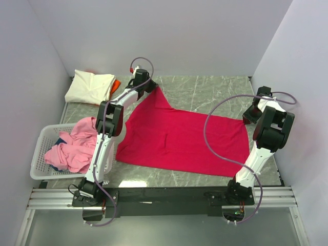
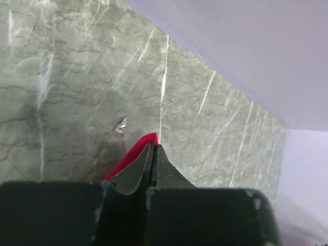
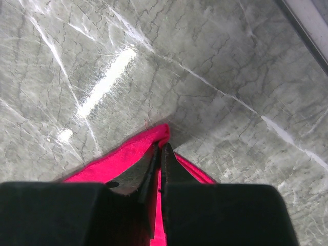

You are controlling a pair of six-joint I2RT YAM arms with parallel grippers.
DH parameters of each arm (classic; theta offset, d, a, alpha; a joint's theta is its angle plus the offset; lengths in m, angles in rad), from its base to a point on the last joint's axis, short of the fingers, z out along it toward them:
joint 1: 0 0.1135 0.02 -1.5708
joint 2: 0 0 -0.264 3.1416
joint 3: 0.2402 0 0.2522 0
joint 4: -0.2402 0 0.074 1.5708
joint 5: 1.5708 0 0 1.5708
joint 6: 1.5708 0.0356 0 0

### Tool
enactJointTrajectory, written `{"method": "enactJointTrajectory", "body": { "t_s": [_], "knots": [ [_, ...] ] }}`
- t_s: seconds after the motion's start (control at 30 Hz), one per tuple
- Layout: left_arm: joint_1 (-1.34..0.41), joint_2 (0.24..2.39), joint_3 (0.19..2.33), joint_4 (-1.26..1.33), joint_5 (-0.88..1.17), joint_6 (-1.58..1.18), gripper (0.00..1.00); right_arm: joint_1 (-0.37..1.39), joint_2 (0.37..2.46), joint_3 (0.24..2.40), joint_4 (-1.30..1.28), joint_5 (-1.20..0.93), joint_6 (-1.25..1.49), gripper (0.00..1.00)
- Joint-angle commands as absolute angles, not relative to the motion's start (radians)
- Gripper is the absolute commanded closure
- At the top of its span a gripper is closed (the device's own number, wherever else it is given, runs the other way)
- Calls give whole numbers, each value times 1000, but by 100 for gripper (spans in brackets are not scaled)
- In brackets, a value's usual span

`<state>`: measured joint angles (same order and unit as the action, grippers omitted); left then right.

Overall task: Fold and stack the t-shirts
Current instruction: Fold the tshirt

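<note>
Crimson cloth tee (image 1: 179,141), corners pinched, marble table (image 1: 215,87)

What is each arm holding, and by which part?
Both hold the red t-shirt: the left gripper pinches its far left corner, the right gripper its far right corner, jaws shut on cloth.

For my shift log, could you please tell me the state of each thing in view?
red tee: unfolded, spread on the table, two corners pinched
cream tee: folded, far left
orange tee: mostly hidden behind the cream tee
pink tees: crumpled in the basket
basket: upright, holding clothes
left tool: shut on a red tee corner
right tool: shut on a red tee corner
</note>
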<state>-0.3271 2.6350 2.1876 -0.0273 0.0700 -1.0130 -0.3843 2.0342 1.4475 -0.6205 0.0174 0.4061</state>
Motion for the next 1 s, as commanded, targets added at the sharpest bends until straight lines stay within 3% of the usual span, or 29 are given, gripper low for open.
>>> {"method": "enactJointTrajectory", "body": {
  "t_s": [0.0, 0.6, 0.97],
  "knots": [
    [-307, 2588, 2177, 49, 69, -1034, 100, -388, 2011, 1454, -629, 20, 400, 100],
    [-193, 2533, 2252, 100, 247, -1034, 100, -338, 2046, 1759, -692, -63, 396, 100],
    [-190, 2165, 1807, 54, 245, -1052, 100, -287, 1931, 1626, -603, -101, 385, 100]
  ]
}}
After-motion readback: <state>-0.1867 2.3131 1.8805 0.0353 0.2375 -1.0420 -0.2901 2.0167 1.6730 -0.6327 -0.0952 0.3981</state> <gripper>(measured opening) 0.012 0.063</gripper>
